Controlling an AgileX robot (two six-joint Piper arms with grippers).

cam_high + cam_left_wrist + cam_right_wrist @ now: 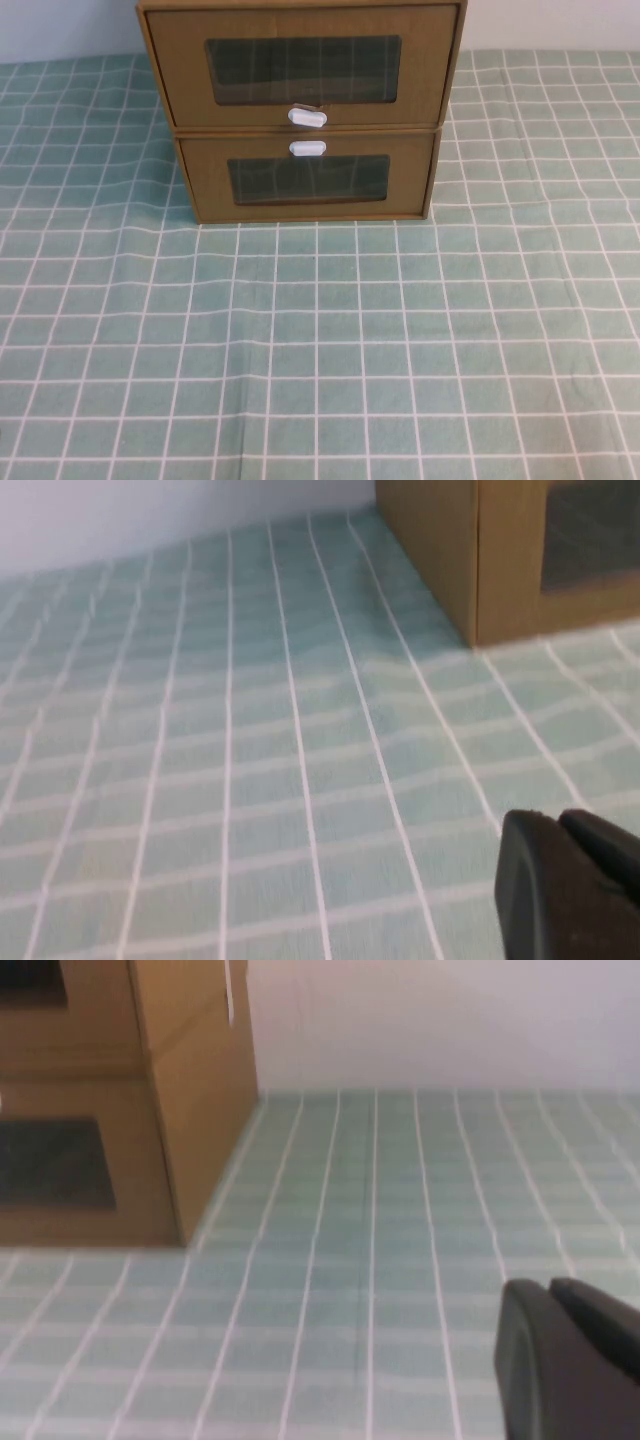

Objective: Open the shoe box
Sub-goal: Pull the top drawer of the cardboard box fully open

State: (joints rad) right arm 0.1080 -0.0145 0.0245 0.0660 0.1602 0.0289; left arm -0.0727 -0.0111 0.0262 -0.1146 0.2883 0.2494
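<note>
Brown cardboard shoe boxes, two, stacked at the far middle of the table: upper box [180,70] sits squarely on lower box [205,185], both fronts closed and facing the robot. Dark see-through windows, two, one per front. White oval handles, two: upper handle [307,117] at the bottom edge of its front, lower handle [307,149] at the top edge of its own, seen in the high view only. Green cloth with white grid [320,350], one, covering the table. Black left gripper [558,818], shown only by its wrist view, low over the cloth left of the boxes, fingers seemingly pressed together. Black right gripper [548,1285], likewise only in its wrist view, low over the cloth right of the boxes, fingers together, holding nothing. The wrist views alone show the boxes' side walls.
</note>
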